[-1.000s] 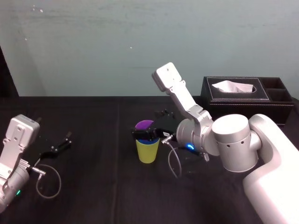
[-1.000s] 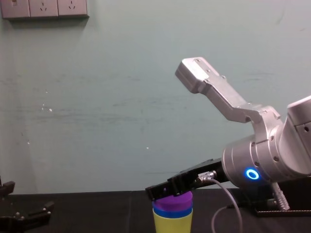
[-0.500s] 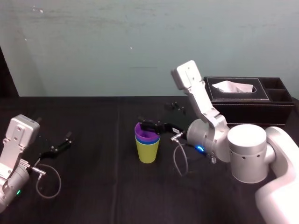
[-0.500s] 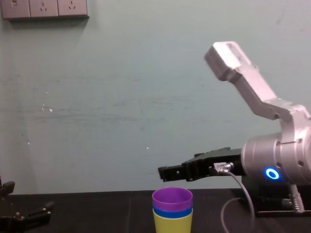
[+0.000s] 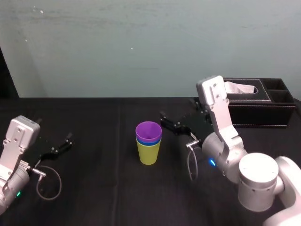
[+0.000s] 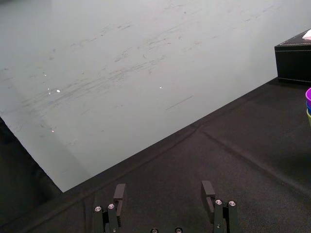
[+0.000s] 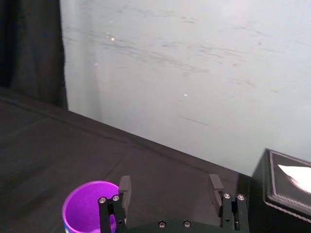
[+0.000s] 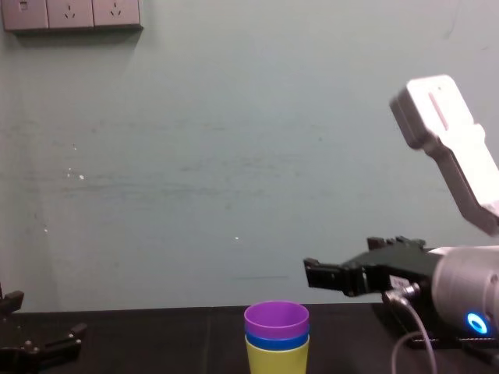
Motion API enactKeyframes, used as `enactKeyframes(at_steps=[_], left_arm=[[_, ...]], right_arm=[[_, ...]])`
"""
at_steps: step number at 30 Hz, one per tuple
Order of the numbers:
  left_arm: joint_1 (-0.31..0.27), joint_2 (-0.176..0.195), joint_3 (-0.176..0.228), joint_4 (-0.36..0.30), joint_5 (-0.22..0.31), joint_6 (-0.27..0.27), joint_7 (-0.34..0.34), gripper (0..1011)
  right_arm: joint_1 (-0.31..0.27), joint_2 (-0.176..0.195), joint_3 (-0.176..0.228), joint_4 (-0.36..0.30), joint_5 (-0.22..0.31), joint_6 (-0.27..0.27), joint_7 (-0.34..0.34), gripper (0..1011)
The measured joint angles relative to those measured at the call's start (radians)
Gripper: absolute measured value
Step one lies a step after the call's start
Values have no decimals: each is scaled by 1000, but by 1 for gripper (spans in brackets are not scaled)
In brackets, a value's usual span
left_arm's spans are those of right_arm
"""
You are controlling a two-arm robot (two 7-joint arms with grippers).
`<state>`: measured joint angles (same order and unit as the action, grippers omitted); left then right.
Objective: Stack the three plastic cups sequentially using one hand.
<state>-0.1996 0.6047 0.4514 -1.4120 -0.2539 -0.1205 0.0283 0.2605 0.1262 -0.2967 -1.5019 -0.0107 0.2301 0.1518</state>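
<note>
Three plastic cups (image 5: pixel 148 142) stand nested upright in one stack at the middle of the black table: the yellow-green one (image 8: pixel 277 354) at the bottom, the blue one (image 8: pixel 277 340) in it, the purple one (image 5: pixel 148 129) on top. To the right of the stack and above its rim, my right gripper (image 5: pixel 164 120) hangs open with nothing between its fingers. The right wrist view has the purple cup (image 7: pixel 90 205) beside one of the fingers (image 7: pixel 125 187), apart from it. At the table's left my left gripper (image 6: pixel 164 191) rests open and idle.
A black tissue box (image 5: pixel 249 101) stands at the back right, behind my right arm. A grey cable (image 5: pixel 49 181) loops on the cloth by my left arm (image 5: pixel 16 150). A pale wall rises behind the table.
My right gripper has come off the purple cup on the stack and drawn back to the right and upward. The stack stays put and the left arm has not moved.
</note>
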Motion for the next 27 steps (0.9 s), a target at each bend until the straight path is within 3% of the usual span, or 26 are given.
enactKeyframes(at_steps=[8, 14, 27], left_arm=[[0, 0, 0, 0, 0, 0, 0, 1000], [0, 0, 0, 0, 0, 0, 0, 1000], [0, 0, 0, 0, 0, 0, 0, 1000]], right_arm=[[-49, -27, 32, 60, -29, -120, -56, 1003], [-61, -50, 47, 108, -67, -176, -107, 1003], [-59, -88, 90, 155, -78, -191, -132, 1003]])
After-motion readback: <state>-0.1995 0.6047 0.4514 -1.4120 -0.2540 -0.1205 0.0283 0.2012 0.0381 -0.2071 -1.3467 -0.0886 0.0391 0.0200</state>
